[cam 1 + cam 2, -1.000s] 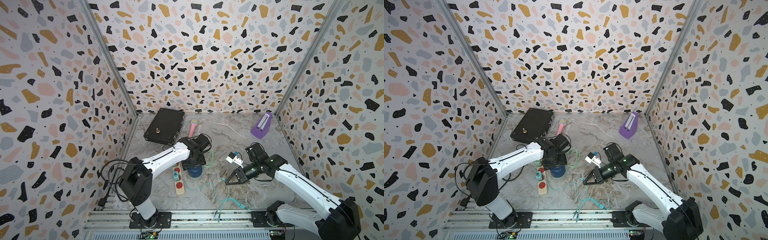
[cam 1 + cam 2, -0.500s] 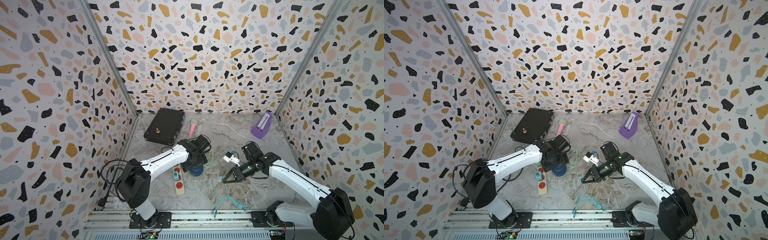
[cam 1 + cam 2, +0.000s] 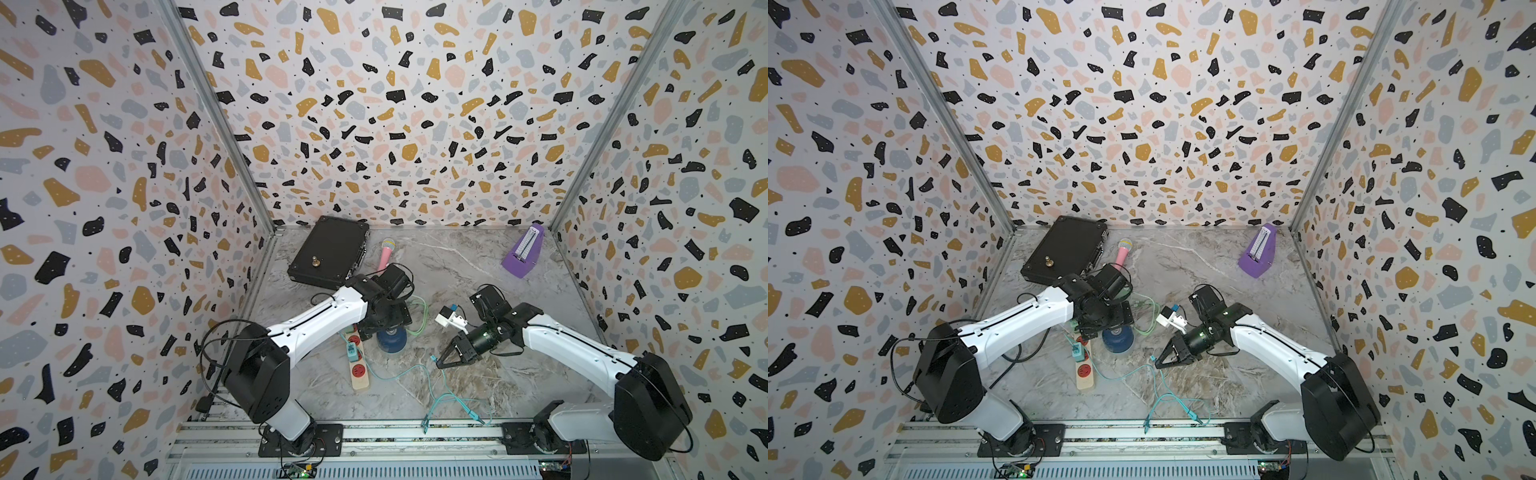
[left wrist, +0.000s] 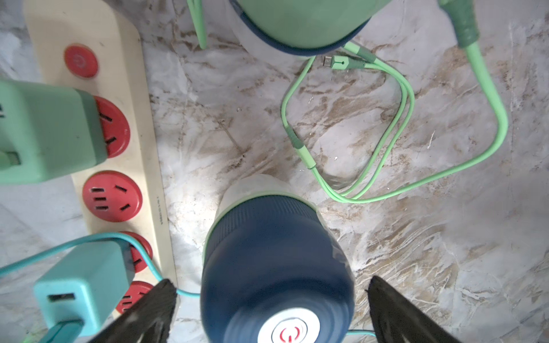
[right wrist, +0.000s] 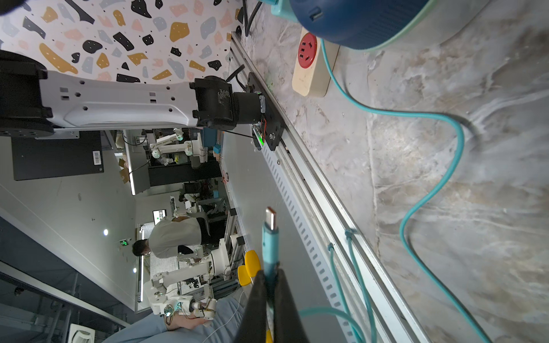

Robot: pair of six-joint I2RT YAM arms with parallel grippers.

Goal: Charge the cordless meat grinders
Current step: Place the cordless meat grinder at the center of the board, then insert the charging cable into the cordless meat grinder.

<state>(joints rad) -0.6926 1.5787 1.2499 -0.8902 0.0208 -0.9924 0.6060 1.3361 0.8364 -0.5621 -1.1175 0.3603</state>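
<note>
Navy meat grinder (image 4: 276, 267) stands upright beside the power strip (image 4: 118, 59), between the left gripper's (image 4: 271, 286) spread fingers, untouched. The right gripper (image 5: 270, 274) pinches the teal USB-C plug (image 5: 269, 234); pushing it in could tip the unbraced grinder or twist the plug askew.

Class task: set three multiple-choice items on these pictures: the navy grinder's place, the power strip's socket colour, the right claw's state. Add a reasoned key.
1. Where does the dark navy dome-shaped plastic grinder stand? A in a far corner; B beside the cream plastic power strip; C at the front edge.
2. What colour are the strip's round sockets? A red; B blue; C white.
3. How is the right claw? A open, empty; B shut on nothing; C shut on the teal cable's plug.
Key: B, they stand side by side; A, every socket face is red; C, the plug pokes out of the closed claw.
</note>
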